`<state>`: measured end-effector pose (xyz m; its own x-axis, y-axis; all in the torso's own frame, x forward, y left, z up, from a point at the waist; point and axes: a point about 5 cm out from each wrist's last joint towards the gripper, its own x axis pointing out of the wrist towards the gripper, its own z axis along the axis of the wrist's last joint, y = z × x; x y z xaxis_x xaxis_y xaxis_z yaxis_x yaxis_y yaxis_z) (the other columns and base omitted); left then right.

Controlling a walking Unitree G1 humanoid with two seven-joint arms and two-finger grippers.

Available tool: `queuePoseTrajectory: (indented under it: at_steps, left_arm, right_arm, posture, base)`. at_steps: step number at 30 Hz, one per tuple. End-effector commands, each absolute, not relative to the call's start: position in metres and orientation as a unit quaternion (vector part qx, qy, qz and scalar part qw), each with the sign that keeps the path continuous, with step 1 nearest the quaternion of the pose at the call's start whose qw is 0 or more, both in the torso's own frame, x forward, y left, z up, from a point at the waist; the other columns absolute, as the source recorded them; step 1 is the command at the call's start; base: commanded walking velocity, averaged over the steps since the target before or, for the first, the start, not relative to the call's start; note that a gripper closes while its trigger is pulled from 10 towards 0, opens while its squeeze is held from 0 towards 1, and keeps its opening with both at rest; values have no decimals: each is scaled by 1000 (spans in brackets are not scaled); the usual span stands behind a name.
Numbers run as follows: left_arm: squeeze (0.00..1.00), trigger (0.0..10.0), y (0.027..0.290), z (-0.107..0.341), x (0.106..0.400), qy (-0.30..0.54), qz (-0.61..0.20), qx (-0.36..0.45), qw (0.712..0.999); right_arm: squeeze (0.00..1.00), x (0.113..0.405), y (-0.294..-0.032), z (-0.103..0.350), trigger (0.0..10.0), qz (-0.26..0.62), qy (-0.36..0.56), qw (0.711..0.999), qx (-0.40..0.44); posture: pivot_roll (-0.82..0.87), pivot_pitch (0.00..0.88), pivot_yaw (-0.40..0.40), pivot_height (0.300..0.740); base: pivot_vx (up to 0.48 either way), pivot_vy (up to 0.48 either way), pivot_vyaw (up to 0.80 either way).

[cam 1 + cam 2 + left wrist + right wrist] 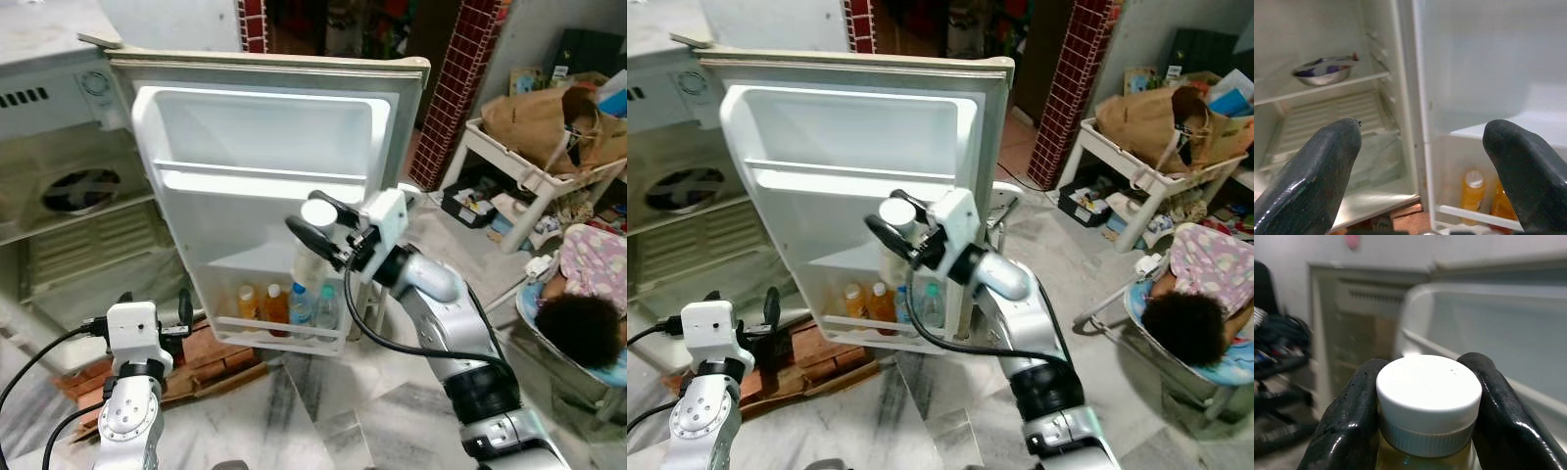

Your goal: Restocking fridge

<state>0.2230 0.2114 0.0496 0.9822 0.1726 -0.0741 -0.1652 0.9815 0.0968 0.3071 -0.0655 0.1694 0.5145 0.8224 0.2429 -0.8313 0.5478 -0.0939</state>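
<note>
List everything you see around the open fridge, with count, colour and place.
Fridge door: one, white, swung open.
Bottles in door rack: four, two orange, two clear with blue labels, bottom shelf.
Held bottle: one, white cap, yellowish content, in right claw.
Bowl: one, metal, fridge shelf.
Paper bag: one, brown, on white rack at right.
Person: one, dark hair, lower right.
Right claw: black, before the door.
Left claw: black, open, low at left.

brown paper bag (534, 122) on white rack (509, 166) | person (588, 304) beside it | bricks (201, 367) on floor
</note>
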Motion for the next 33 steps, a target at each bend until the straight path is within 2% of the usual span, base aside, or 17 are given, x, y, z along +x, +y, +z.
queuePoseTrajectory:
  at_steps: [1, 6, 7, 13, 17, 19, 20, 26, 29, 33]
  left_arm:
    - [0, 10000, 210, 48, 223, 44, 83, 50, 994]
    - [0, 10000, 208, 48, 223, 44, 79, 51, 995]
    - [0, 10000, 208, 49, 224, 41, 75, 52, 995]
    - [0, 10000, 207, 49, 224, 40, 73, 53, 995]
    - [0, 10000, 204, 49, 223, 39, 68, 53, 995]
    - [0, 10000, 204, 49, 223, 39, 67, 54, 996]
    - [0, 10000, 204, 49, 222, 39, 67, 54, 996]
    - [0, 10000, 205, 49, 220, 40, 69, 57, 995]
    - [0, 10000, 205, 49, 220, 40, 70, 58, 995]
    - [0, 10000, 205, 49, 218, 42, 69, 59, 995]
  right_arm:
    - [0, 316, -66, 198, 10000, 461, -178, 869, 26]
    - [0, 329, -65, 220, 10000, 428, -225, 875, 7]
    - [0, 338, -64, 234, 10000, 393, -264, 880, -31]
    - [0, 351, -59, 254, 10000, 328, -304, 893, -43]
    - [0, 361, -55, 258, 10000, 268, -319, 906, -82]
    - [0, 364, -56, 257, 10000, 252, -318, 910, -81]
    - [0, 368, -58, 253, 10000, 226, -316, 915, -110]
    - [0, 378, -65, 236, 10000, 164, -293, 928, -161]
    - [0, 386, -72, 212, 10000, 130, -223, 953, -159]
    - [0, 389, -77, 196, 10000, 118, -175, 967, -141]
  posture:
    - [71, 0, -14, 735]
    - [71, 0, -14, 735]
    - [71, 0, -14, 735]
    - [77, 0, -19, 735]
    - [89, 0, -21, 735]
    - [89, 0, -21, 735]
    - [93, 4, -22, 735]
    - [109, 11, -29, 735]
    - [120, 12, -30, 735]
    - [123, 12, -28, 735]
  base:
    - [0, 0, 0]
    - [0, 0, 0]
    - [0, 0, 0]
    - [0, 0, 0]
    - [0, 0, 0]
    - [0, 0, 0]
    - [0, 0, 0]
    - [0, 0, 0]
    - [0, 0, 0]
    - [0, 0, 0]
